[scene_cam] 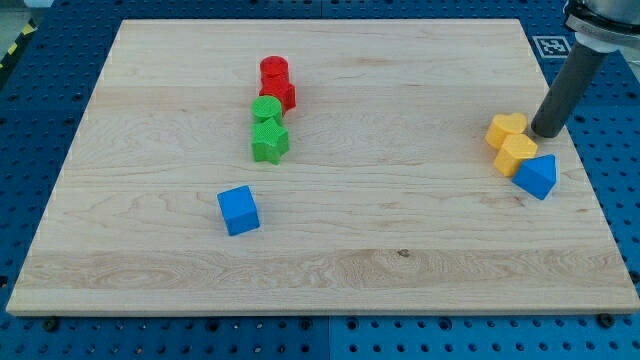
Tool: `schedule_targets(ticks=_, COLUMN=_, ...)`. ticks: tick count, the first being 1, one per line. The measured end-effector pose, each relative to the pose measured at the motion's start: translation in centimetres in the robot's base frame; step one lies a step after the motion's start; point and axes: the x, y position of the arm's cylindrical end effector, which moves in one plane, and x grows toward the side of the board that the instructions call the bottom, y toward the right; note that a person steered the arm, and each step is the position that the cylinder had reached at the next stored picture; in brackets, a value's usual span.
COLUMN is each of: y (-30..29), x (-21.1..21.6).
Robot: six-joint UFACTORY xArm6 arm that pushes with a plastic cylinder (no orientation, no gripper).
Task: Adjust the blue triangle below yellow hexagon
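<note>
A: Where is the blue triangle (537,176) right now?

B: At the right side of the frame, near the right edge of the bench (330,250). It touches the lower right of the yellow hexagon (517,153), so it sits below and a little to the right of it. A second yellow block (506,130), which looks heart-shaped, lies just above the hexagon and touches it.

A: And the end effector?

B: There is no grasping part here, only a dark rod, so nothing opens or closes and nothing is held. My tip (547,134) rests on the bench just right of the upper yellow block, above the triangle and apart from it.

A: How will the triangle handle?

B: I judge it light and rigid, a small plastic piece that slides easily on the smooth wood (and turns easily if pushed off centre). It can't be gripped, only nudged. To bring it squarely under the hexagon, I'd press on the middle of its right-hand face and push toward the frame's left.

A: Any risk?

B: Since it touches the hexagon, a careless push could drag that block along too. The bench edge is also close.

A: The other blocks?

B: Well apart: a blue cube (238,210) at lower left, a green cylinder (266,109) and green star (270,141) with two red blocks (276,82) above them at upper centre-left.
</note>
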Motion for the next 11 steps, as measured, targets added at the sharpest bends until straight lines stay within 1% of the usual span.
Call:
schedule_targets(ticks=3, y=-1.0, x=0.2)
schedule_targets(ticks=4, y=-1.0, x=1.3)
schedule_targets(ticks=5, y=0.2, x=3.5)
schedule_targets(ticks=6, y=0.8, x=3.7)
schedule_targets(ticks=7, y=1.1, x=7.2)
schedule_targets(ticks=9, y=-0.9, x=7.2)
schedule_targets(ticks=10, y=-0.4, x=7.6)
schedule_targets(ticks=11, y=-0.2, x=10.7)
